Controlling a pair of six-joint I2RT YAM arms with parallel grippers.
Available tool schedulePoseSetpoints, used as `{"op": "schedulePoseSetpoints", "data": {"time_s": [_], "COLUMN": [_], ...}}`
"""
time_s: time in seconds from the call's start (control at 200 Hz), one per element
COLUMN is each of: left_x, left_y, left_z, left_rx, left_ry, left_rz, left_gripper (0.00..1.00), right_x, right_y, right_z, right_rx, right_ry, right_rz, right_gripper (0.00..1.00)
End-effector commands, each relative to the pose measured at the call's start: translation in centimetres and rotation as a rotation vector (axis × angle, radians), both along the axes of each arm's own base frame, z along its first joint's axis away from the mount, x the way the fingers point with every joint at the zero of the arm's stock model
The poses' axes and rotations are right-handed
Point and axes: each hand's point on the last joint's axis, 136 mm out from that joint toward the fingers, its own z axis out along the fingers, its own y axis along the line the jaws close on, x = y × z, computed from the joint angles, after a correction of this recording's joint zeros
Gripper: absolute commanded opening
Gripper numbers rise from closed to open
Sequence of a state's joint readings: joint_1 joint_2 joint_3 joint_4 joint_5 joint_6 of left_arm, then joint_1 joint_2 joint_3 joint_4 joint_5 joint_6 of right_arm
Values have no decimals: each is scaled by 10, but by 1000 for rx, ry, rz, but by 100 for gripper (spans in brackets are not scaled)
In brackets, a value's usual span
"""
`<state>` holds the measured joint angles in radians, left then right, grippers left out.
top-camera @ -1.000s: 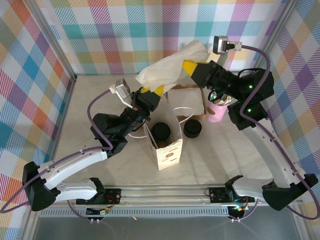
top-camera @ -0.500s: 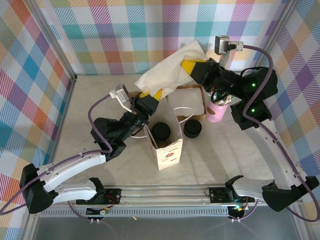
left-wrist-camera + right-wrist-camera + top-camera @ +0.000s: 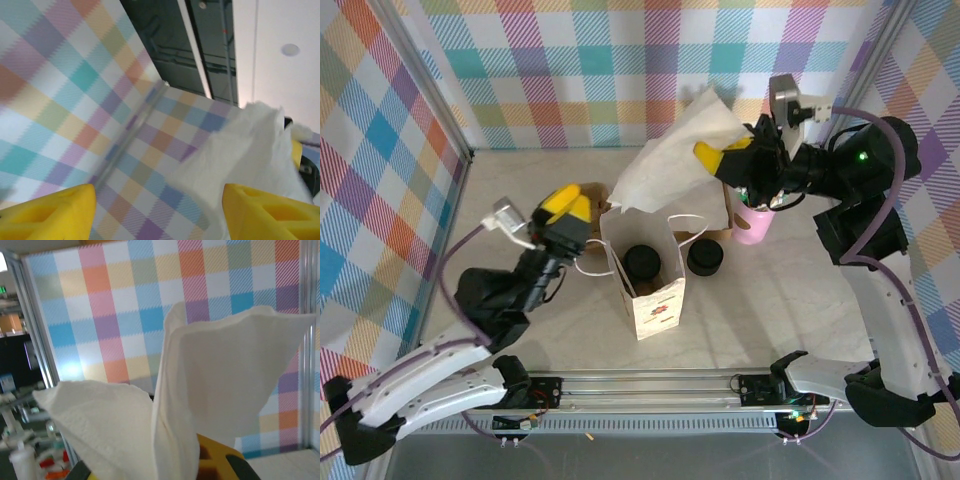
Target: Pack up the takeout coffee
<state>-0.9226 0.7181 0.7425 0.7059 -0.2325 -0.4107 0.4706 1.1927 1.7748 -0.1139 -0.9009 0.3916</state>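
The takeout coffee (image 3: 642, 262) stands inside the open paper bag (image 3: 655, 300) at the table's middle; of it I see its round black lid. Above and behind the bag hangs a white napkin (image 3: 672, 158), with my right gripper (image 3: 722, 160) shut on its right end. In the right wrist view the napkin (image 3: 210, 375) rises from between the yellow fingers (image 3: 220, 460) of that gripper (image 3: 187, 467). My left gripper (image 3: 565, 208) is open to the left of the bag, apart from it. In its wrist view that gripper (image 3: 159, 215) has wide-set fingertips (image 3: 50, 212) and the napkin (image 3: 250, 150) beyond.
A black stack of lids (image 3: 705, 257) sits just right of the bag. Behind it are a brown cardboard tray (image 3: 705, 205) and a pink cup (image 3: 752, 226) under the right arm. Plaid walls close the back and sides.
My left gripper let go of the napkin, opened and drew back to the left. My right gripper shut on the napkin and moved only a little.
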Motion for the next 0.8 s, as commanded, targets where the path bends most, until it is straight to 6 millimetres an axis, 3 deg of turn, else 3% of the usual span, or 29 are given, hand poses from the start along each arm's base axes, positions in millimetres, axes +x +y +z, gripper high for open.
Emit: {"op": "schedulePoseSetpoints", "data": {"time_s": [0.0,0.1,0.21,0.475,0.795], "left_x": [2,-7,-13,-6,1], "left_y": [36,59,71,64,65], "left_z": [-20,-22,-26,-64,-89], "left_rx": [119,199,299,603,638], "left_ry": [78,99,140,331,408], "left_rz": [185,251,267,262,287], "left_gripper": [67,67,66,66,66], "right_x": [-1,1,4,4,7], "right_y": [9,12,16,32,33], "right_z": [-44,-64,-82,-121,-158], "right_rx": [-142,-190,-225,-340,-439], "right_ry": [-87,-88,-81,-93,-117], "right_rz": [60,83,105,149,152], "right_gripper": [0,0,0,0,0]}}
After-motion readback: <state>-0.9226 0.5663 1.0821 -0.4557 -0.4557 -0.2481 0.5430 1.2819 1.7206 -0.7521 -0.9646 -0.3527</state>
